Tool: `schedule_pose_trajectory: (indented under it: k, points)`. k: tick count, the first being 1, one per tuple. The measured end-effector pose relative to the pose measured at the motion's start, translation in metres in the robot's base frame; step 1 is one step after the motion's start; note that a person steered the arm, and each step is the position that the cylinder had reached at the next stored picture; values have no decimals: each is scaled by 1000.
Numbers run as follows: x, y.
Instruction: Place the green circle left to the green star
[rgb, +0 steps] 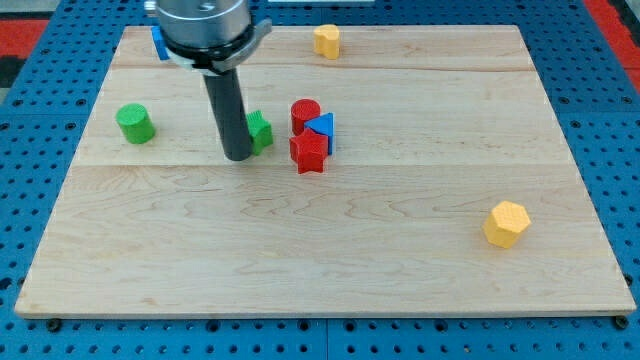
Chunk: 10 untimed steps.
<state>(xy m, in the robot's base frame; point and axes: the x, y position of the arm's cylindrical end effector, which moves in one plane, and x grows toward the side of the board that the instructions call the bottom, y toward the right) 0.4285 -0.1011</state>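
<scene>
- Our arm ends in a plain rod, so there are no fingers to be spread or pressed together; my tip (238, 157) alone does the work, and it stands on the wooden board (330, 250).
- My tip is just beside the green star (260, 131), on the star's left in the view, and the rod hides part of that block; we cannot tell whether the two are touching.
- The green circle (134, 123) stands well apart, further toward the view's left, at nearly the same height in the view as the star.
- So the circle is already on the star's left side, but far from it; we judge that the step in hand is to bring it closer.
- To do it well, we should leave the star undisturbed, swing my tip round to the circle's far left side, then push toward the view's right through the circle's middle so it does not slip off the rod.
- We should stop before the circle bumps the star.
- Right of the star sit a red cylinder (305, 115), a blue triangle (322, 127) and a red star (309, 153), bunched together; a shoved star could run into them.
- Further out, a yellow block (326, 41) lies near the view's top, a yellow hexagon (506, 223) at lower right, and a blue block (158, 41) peeks out beside the arm.
</scene>
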Motion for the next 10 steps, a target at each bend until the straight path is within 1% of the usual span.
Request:
schedule_pose_trajectory:
  k: [1,2,3,4,5,6,7,8,9,10]
  points:
    - [16,-64]
    - [19,-151]
    - [-19,-182]
    - [-60,-161]
    - [-67,-113]
    - [-59,-116]
    - [-59,-196]
    - [-25,-193]
    - [-33,-125]
    - [-35,-30]
